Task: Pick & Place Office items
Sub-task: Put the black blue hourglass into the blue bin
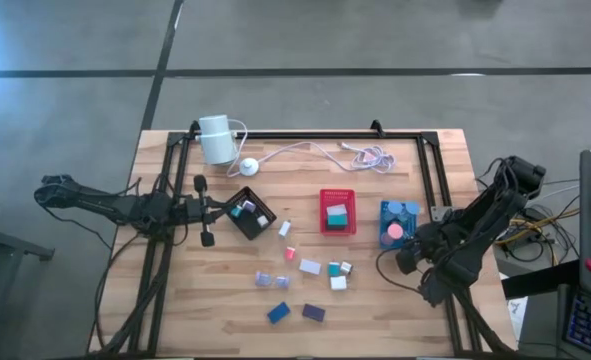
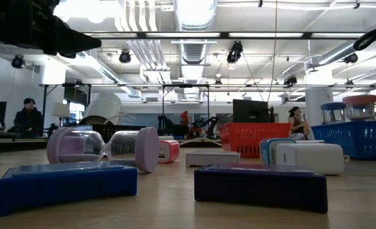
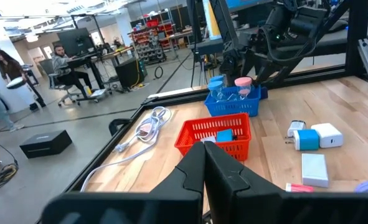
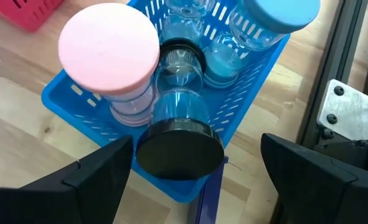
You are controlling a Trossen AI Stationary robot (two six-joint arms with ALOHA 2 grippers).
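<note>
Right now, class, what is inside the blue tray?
The blue tray holds four small clear cylinders: one with a pink cap, two blue-capped, one black-capped lying tilted over the rim. Its floor beneath them is hidden.

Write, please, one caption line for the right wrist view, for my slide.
Open right gripper hovers at a blue tray holding pink-capped, blue-capped and black-capped cylinders.

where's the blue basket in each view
High view: blue basket right of centre, beside the right pincer.
Low view: far right, at the back.
Left wrist view: upper middle, behind the red basket.
Right wrist view: fills the centre.
Shared landmark: the pink-lidded jar inside it.
</note>
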